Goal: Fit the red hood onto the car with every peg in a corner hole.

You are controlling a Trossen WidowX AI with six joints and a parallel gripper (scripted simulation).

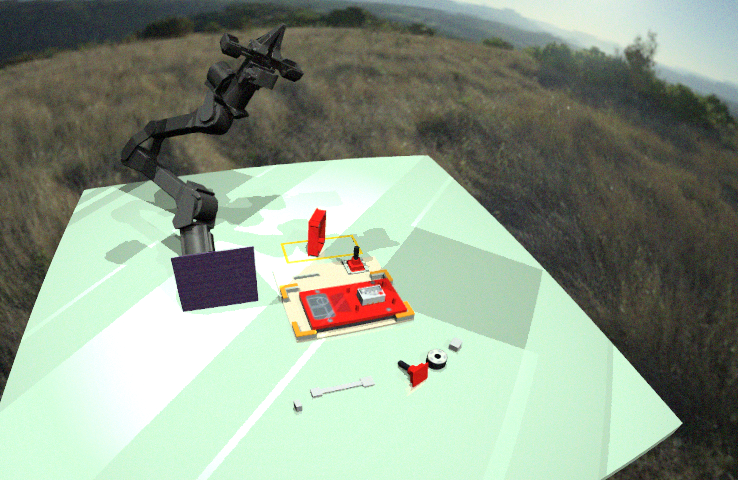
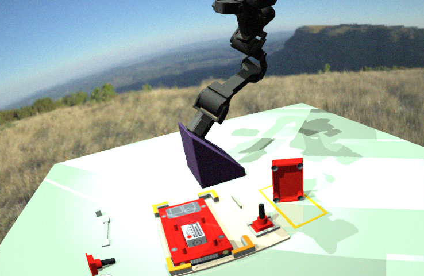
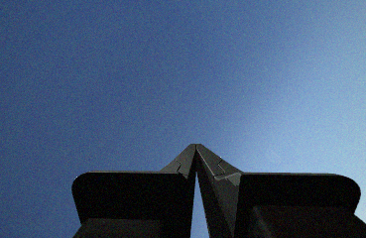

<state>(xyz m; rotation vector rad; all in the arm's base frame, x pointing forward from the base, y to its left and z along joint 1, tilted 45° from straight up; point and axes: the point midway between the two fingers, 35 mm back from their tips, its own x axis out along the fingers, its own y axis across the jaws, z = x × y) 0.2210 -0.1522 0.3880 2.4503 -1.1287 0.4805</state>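
One pale green table (image 1: 438, 418) (image 2: 365, 234) — dry grassland beyond

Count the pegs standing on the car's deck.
4: two pegs along the side nearer the upright black-handled piece, two along the opposite side, around the engine block.

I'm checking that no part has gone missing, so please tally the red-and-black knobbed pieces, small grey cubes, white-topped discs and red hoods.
Red-and-black knobbed pieces: 2
Small grey cubes: 2
White-topped disc: 1
Red hood: 1
Total: 6
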